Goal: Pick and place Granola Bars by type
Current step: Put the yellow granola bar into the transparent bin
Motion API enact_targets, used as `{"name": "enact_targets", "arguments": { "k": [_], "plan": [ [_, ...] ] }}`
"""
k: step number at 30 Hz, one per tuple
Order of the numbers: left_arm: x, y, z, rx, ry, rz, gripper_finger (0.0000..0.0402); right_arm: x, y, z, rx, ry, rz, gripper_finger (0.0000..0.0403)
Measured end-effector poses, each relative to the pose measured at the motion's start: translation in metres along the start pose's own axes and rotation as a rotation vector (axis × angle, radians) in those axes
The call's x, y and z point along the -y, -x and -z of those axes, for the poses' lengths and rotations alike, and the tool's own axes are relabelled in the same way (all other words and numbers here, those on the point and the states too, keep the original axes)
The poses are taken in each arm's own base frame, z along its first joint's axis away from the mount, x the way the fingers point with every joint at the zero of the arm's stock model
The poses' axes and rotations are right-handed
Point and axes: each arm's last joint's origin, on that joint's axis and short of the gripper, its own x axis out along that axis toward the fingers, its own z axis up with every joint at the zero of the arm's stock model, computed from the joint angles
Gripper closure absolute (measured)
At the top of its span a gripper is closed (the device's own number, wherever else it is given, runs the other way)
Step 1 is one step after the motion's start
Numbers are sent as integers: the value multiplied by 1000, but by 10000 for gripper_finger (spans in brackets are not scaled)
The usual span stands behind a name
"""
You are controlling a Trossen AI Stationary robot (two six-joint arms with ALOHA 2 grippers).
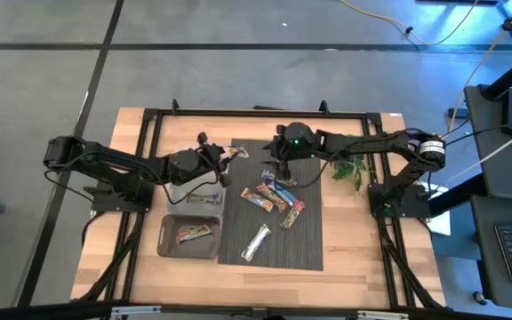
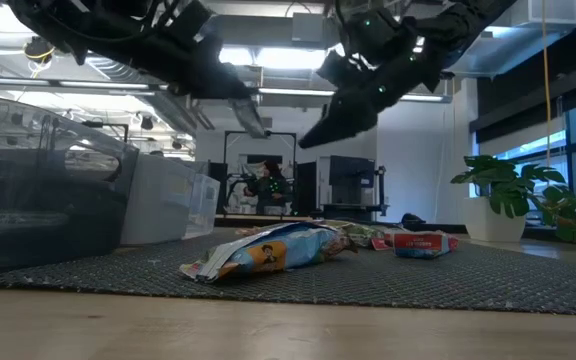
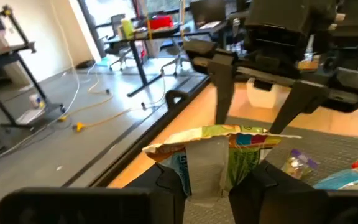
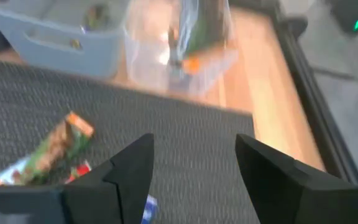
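Several granola bars lie flat on the dark mat [image 1: 309,249]: a brown-yellow one [image 1: 261,198], a red one [image 1: 293,212], a silver one [image 1: 256,242] and a blue one [image 1: 280,183]. One bar [image 1: 204,197] sits in the clear bin [image 1: 178,188], and another [image 1: 194,233] in the grey bin [image 1: 172,249]. My left gripper [image 1: 228,161] hangs over the mat's far left corner beside the clear bin, shut on a green-yellow bar [image 3: 219,149]. My right gripper [image 4: 194,162] is open above the mat, over the pile's far end [image 1: 283,171]. My left gripper pinches the green-yellow bar between its two fingers [image 3: 168,183], which are on its lower part [image 3: 207,180]. The bar's crimped end [image 3: 229,132] sticks out past the fingertips. It is lifted clear of the mat and the bins.
A green plant sprig [image 1: 349,170] lies off the mat's far right corner. A black frame [image 1: 238,113] borders the wooden table. The two grippers are close together, the right one's open fingers [image 3: 224,81] just ahead of the left one. The near part of the mat holds the silver bar.
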Motion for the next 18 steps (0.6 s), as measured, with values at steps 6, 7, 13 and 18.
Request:
{"name": "enact_targets", "arguments": {
  "k": [6, 7, 13, 18],
  "plan": [
    [-14, 10, 1, -88, 13, -19, 325, 5, 2, 16, -137, -41, -28, 173],
    [-16, 12, 3, -120, 23, -23, 324, 6, 3, 19, -160, -47, -33, 173],
    [-32, 27, 15, -313, 94, -25, 320, 9, 5, 26, -215, -66, -39, 173],
    [-43, 31, 23, -404, 157, -89, 324, 10, 4, 25, -203, -64, -35, 173]
  ]
}}
